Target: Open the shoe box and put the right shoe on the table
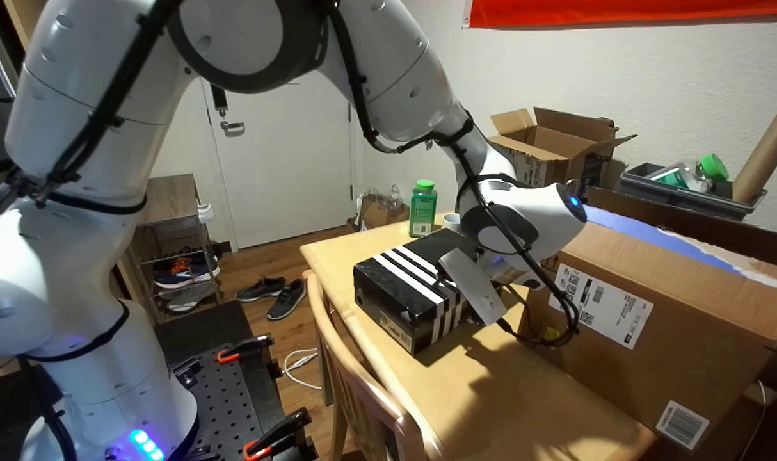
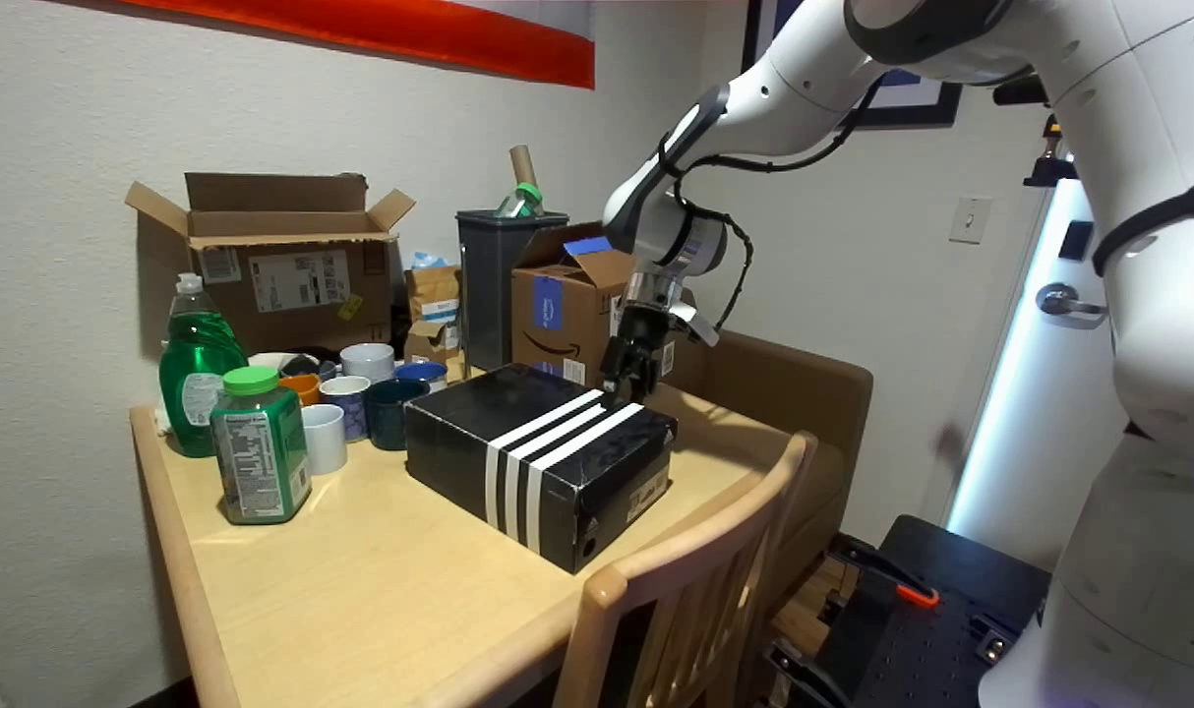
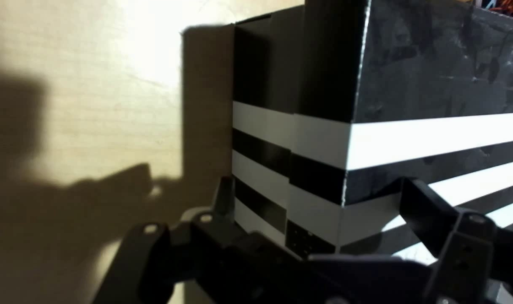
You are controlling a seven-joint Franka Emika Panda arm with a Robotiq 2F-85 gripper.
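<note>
The black shoe box [image 1: 388, 291] with white stripes sits on the light wooden table [image 2: 341, 580], its lid down. In the wrist view, a long edge of the shoe box [image 3: 324, 139] faces me, and the lid's rim overlaps the lower side. My gripper [image 3: 317, 190] is open and straddles that edge: one finger is beside the striped side, the other over the top. Whether either finger touches the cardboard I cannot tell. In an exterior view the gripper [image 2: 625, 382] is at the box's far edge, tilted downward. The right shoe is hidden or out of view.
A large brown carton [image 1: 625, 378] stands close beside the arm's wrist. Several mugs [image 2: 346, 403], a green jar [image 2: 261, 447] and a soap bottle [image 2: 199, 364] are near the box on the table. A wooden chair [image 2: 695, 600] is pushed against the table's edge.
</note>
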